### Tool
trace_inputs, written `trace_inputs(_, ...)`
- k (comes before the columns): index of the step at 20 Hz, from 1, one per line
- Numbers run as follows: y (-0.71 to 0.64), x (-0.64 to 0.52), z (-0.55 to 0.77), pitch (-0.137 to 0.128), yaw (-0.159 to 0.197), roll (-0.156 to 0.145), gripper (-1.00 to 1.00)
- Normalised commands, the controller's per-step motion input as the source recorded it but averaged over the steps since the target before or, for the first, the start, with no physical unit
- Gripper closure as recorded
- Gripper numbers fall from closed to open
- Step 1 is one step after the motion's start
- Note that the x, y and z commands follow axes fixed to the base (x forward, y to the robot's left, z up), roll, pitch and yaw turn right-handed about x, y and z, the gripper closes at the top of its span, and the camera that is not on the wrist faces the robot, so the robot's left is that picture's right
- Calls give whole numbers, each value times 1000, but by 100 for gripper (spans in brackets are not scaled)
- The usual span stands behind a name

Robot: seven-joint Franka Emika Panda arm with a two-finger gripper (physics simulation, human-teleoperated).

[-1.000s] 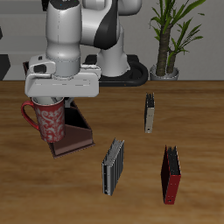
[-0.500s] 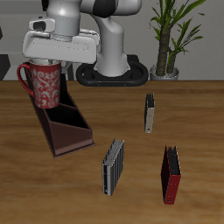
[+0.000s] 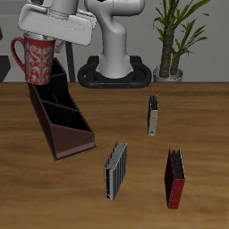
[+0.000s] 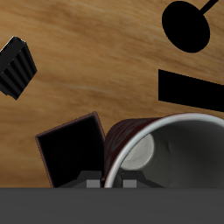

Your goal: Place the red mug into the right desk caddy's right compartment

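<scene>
The red mug (image 3: 39,61) hangs in the air near the table's back edge, gripped at its rim by the gripper (image 3: 55,34) — its fingers are closed on the mug's wall. The mug stands upright, mouth up, its loop handle pointing away from the table's middle, toward the side edge. In the wrist view the red mug (image 4: 131,144) shows its pale grey inside and rim from above.

Below it sits the right desk caddy (image 3: 61,116), its long axis running from the back edge slantwise toward the front. The mug hovers over the caddy's back end, clear of its walls.

The table (image 3: 206,116) lies open around the caddy; the nearest things — a grey book (image 3: 114,171), a cream-spined book (image 3: 153,115) and a red book (image 3: 174,178) — stand well apart toward the middle and the front edge.
</scene>
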Motion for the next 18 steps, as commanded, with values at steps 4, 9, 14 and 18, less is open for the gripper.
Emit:
trace_inputs(4,76,-644,88,10,-8,-50,100)
trace_inputs(9,-32,-710,149,-45,-94,-58,100)
trace_inputs(14,-18,-477,47,-18,-17,-10,100)
trace_inputs(18,-16,-476,-27,13,-49,-36,100)
